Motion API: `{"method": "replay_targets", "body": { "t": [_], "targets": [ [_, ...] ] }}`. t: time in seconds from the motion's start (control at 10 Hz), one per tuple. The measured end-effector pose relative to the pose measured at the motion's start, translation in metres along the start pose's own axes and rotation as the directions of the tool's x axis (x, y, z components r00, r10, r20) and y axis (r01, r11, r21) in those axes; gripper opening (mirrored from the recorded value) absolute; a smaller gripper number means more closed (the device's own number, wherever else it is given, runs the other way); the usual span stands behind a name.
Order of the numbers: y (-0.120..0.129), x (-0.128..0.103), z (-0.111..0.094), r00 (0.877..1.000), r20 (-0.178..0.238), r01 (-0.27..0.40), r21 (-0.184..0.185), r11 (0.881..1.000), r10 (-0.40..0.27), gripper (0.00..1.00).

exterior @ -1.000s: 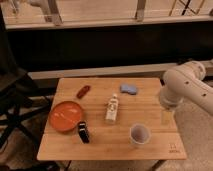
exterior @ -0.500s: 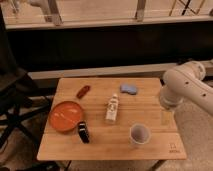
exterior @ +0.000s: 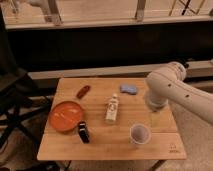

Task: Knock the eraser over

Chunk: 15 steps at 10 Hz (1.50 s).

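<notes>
Although the gripper (exterior: 155, 118) hung beneath the white arm (exterior: 172, 90) over the right part of the bench (exterior: 100, 148), whether it was spread or closed could not be told. The eraser (exterior: 83, 132) sat at the front left, just beside the orange plate (exterior: 50, 118) and well apart from the gripper. A white bottle (exterior: 113, 109) occupied the centre, a cup (exterior: 139, 134) the front right, and a blue pad (exterior: 129, 89) and dark red item (exterior: 83, 91) the far side.

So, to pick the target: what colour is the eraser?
Eraser: black, best in camera view. Gripper hovers near the white cup.
</notes>
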Motion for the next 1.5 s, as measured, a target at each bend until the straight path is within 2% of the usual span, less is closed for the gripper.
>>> {"method": "replay_targets", "body": {
  "t": [0.1, 0.4, 0.6, 1.0, 1.5],
  "targets": [
    [0.003, -0.002, 0.002, 1.000, 0.001, 0.015, -0.006, 1.000, -0.015, 0.80],
    [0.004, -0.040, 0.009, 0.997, 0.008, 0.076, -0.023, 0.997, -0.076, 0.80],
    [0.006, -0.049, 0.013, 0.995, 0.010, 0.098, -0.029, 0.995, -0.097, 0.80],
    [0.011, -0.077, 0.024, 0.980, 0.021, 0.200, -0.046, 0.979, -0.199, 0.80],
    [0.016, -0.114, 0.040, 0.962, 0.041, 0.273, -0.054, 0.960, -0.271, 0.80]
  ]
}}
